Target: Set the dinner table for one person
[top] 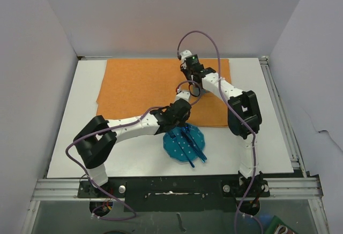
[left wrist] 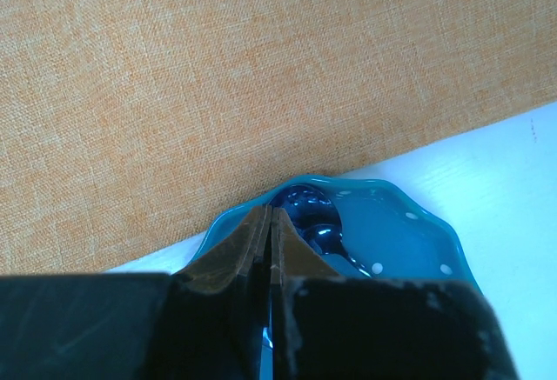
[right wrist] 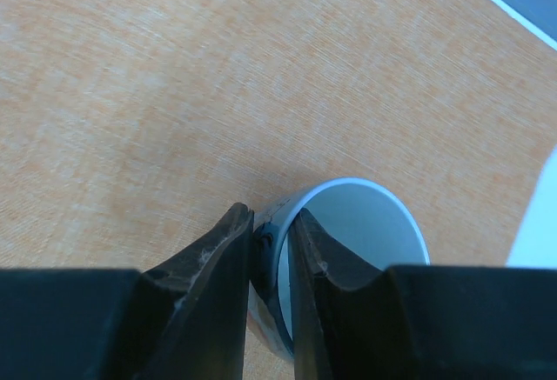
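Note:
The dinner table (top: pixel 80 132) is white and carries an orange cloth (top: pixel 139 84). Near its front lies a blue scalloped plate (top: pixel 174 148) with blue cutlery (top: pixel 191 147) on it. My left gripper (top: pixel 179 117) is over the plate's far rim. In the left wrist view, the left gripper (left wrist: pixel 268 210) is shut, a shiny blue spoon bowl (left wrist: pixel 305 202) sits just beyond its tips, and a thin blue glint shows between the jaws. My right gripper (right wrist: pixel 270 215) is shut on the wall of a cup (right wrist: pixel 365 223) with a pale inside, one finger inside and one outside, over the cloth (right wrist: pixel 174 76).
Grey walls (top: pixel 43 57) close in the table on three sides. A metal rail (top: pixel 278 100) runs along the right edge and a frame (top: pixel 171 188) along the front. The right arm's elbow (top: pixel 244 113) rises over the cloth's right corner.

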Robot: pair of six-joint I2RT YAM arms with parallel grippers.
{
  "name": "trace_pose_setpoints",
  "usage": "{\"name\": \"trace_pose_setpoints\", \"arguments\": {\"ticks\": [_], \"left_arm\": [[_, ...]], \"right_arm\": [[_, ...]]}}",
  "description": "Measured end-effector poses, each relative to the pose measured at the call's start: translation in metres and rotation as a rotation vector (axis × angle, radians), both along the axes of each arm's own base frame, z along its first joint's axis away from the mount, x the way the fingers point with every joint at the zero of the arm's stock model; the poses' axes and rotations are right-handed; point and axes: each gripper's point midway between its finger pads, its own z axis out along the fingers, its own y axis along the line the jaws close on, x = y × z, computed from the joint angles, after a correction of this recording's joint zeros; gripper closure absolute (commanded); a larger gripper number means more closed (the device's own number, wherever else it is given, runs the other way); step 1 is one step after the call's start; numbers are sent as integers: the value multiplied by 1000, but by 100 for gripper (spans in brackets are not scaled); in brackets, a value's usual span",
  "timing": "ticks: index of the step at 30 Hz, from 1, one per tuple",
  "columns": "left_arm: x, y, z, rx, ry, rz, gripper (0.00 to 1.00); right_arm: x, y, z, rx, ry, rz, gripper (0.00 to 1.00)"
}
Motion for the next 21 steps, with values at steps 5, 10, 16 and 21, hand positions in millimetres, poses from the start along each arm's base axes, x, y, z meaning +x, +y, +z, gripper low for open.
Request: {"name": "trace_pose_setpoints", "arguments": {"ticks": [5,10,16,21], "left_arm": [[-2,4,-6,12,8,4,99],[-2,5,-6,14,7,7,99],[-2,5,-6,14,7,7,99],[-2,5,-6,14,7,7,99]], "right_arm": [[6,-30,-4,-172,-61,-134,100],[10,-59,-7,-287,-128,-263,100],[8,-76,-6,-365,-161,-331,100],[12,-87,-6,-400,-181,-365,100]]}}
